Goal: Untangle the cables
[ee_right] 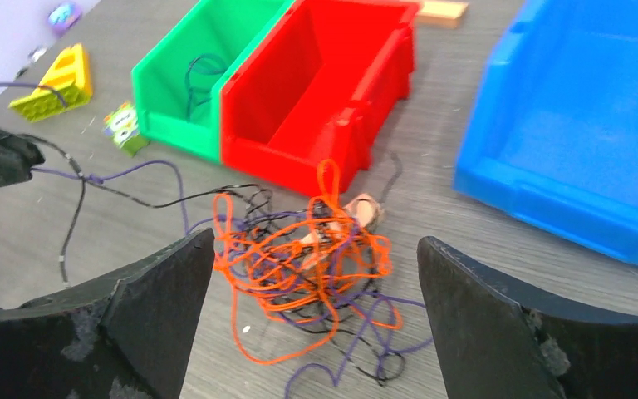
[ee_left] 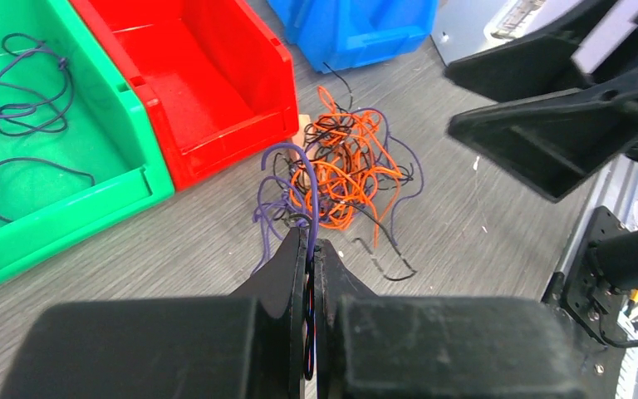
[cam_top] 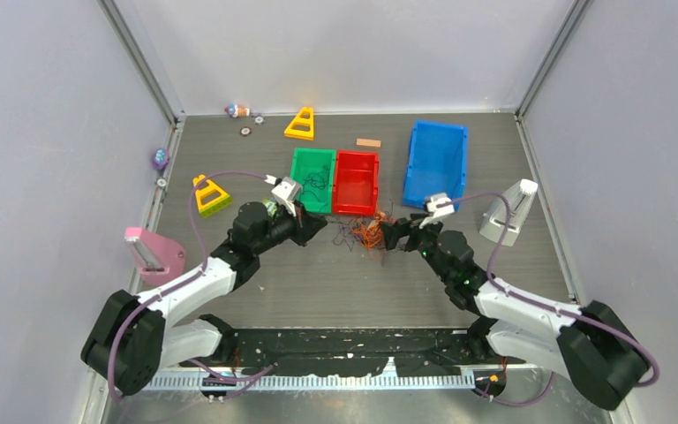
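Tangled orange, black and purple cables (ee_right: 307, 249) lie on the surface (ee_right: 482, 241) just before the red bin (ee_right: 291, 162). The left tool (ee_left: 311, 248), pinched tight on a purple strand (ee_left: 312, 195), seems set to draw it free; the right tool (ee_right: 316, 245), spread wide and empty, faces the clump, probably to steady it

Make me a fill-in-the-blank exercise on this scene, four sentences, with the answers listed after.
The bin holding a lone purple cable is coloured ____.
Its empty neighbour is coloured ____.
The left gripper is ____ on a purple strand.
The right gripper holds its fingers ____ on either side of the tangle.
Missing words: green; red; shut; open.
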Controlling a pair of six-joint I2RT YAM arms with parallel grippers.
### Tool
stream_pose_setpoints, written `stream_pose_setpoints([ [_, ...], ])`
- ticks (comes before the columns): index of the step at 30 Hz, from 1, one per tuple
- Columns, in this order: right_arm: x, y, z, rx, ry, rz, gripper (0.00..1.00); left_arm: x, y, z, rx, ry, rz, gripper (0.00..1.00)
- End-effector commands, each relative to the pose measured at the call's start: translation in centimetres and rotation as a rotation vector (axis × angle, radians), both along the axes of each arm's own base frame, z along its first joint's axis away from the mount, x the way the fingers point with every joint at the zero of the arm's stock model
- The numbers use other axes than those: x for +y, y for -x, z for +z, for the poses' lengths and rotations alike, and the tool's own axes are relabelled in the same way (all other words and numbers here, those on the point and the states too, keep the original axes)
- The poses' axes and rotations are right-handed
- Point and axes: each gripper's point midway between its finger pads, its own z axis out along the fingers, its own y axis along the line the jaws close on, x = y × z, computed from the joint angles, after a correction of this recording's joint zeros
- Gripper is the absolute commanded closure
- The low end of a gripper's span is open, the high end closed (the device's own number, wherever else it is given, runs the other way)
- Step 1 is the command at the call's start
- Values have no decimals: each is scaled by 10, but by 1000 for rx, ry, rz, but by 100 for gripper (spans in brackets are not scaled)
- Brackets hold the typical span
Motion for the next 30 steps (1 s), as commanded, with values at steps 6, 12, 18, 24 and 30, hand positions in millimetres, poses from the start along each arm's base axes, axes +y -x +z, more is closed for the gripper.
stream_pose_setpoints([
  [6,67,-11,-14,120,98,259,5,-14,11,69,-121,115,-103,100],
  [12,78,-28,-63,354,188,221,5,-13,17,104,-109,142,-101,100],
  [18,48,-38,-73,403,227,49,68,19,23,160,-174,154,46,100],
  [24,7,-44,-68,412,182,-152,95,78,27,195,-189,116,323,100],
  [30,-57,-38,-62,385,96,-417,95,161,34,197,-172,55,714,100],
])
